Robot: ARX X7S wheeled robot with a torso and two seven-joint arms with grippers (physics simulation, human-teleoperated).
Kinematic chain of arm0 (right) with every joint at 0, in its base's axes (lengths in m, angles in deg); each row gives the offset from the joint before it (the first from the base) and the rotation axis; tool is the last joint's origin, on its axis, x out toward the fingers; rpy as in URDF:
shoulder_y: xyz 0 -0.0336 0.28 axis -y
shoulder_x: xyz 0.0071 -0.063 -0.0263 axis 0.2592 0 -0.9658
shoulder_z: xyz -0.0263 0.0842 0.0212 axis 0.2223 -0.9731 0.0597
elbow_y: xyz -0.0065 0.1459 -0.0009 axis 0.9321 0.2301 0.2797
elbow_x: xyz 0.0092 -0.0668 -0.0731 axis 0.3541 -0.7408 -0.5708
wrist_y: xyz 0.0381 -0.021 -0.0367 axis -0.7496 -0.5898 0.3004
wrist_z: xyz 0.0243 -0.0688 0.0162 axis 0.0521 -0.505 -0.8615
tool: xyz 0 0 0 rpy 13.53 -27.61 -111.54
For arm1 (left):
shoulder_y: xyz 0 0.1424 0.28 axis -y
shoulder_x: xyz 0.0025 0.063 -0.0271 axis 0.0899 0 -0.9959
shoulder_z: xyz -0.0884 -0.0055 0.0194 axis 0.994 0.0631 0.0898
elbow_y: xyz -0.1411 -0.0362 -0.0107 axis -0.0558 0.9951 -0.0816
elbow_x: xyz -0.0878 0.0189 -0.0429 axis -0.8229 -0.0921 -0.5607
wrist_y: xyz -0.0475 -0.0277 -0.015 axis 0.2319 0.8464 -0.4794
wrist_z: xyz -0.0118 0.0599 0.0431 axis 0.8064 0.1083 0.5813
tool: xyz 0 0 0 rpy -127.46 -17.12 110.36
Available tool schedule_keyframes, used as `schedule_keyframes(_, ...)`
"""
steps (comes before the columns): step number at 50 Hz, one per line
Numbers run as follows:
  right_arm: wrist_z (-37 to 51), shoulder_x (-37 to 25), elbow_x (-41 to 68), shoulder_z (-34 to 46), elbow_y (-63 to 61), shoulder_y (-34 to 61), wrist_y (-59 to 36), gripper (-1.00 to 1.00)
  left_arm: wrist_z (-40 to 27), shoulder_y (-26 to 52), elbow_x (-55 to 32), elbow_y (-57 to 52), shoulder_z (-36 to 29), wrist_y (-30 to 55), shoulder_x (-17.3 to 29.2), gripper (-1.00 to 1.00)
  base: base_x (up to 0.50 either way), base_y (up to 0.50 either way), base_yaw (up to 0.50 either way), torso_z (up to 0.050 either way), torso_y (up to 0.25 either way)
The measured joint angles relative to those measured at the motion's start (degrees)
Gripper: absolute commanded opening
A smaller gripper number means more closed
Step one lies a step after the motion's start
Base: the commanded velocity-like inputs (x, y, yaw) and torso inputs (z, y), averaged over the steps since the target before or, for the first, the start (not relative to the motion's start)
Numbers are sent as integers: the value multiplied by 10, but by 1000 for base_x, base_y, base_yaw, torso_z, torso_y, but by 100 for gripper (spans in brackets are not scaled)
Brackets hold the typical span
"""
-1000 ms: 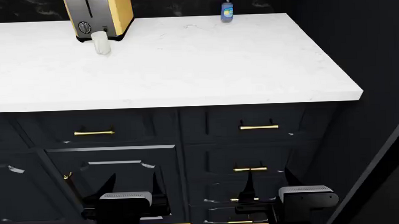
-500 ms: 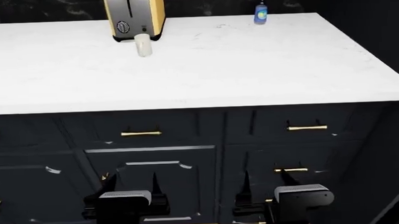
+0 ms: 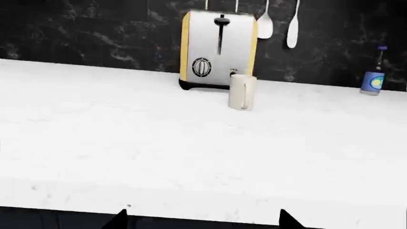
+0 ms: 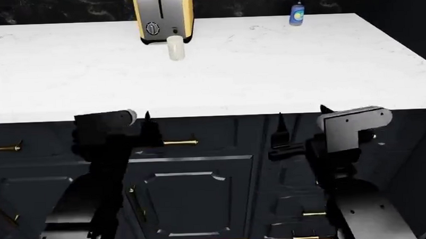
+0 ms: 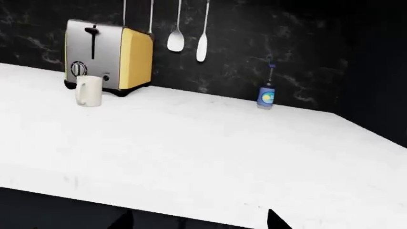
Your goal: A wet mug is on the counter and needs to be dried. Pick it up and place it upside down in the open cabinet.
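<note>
The cream-white mug stands upright at the back of the white marble counter, just in front of the toaster. It also shows in the left wrist view and the right wrist view. My left gripper and right gripper are both open and empty. They are held in front of the counter's front edge, just below its top and far from the mug. The fingertips show wide apart in the left wrist view and in the right wrist view. No open cabinet is in view.
A silver and yellow toaster stands against the dark back wall. A blue-labelled bottle stands at the back right. Spoons hang on the wall. Shut dark cabinet doors and drawers with gold handles lie under the counter.
Both arms have risen from near the floor to just under the counter edge. The head view has shifted, so the toaster, mug and bottle sit further right in it.
</note>
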Motion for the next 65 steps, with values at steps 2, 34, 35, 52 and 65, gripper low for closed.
schedule_keyframes(2, -14, -23, 5, 7, 16, 72, -56, 100, 6, 96, -1, 68, -5, 15, 4, 100, 0, 0, 0, 0, 0)
schedule_keyframes(34, -69, -106, 7, 54, 288, 427, -230, 100, -114, 567, 136, 712, 112, 5, 96, 100, 115, 0, 0, 0, 0)
schedule_keyframes(35, -70, -106, 7, 54, 289, 428, -231, 100, -120, 569, 138, 715, 114, 5, 97, 100, 500, 0, 0, 0, 0)
schedule_keyframes(52, -72, -107, 9, 59, 300, 443, -241, 100, -169, 580, 146, 737, 128, 5, 103, 100, 500, 0, 0, 0, 0)
schedule_keyframes(65, -73, -106, 11, 63, 304, 449, -243, 100, -177, 583, 147, 741, 134, 4, 104, 100, 500, 0, 0, 0, 1)
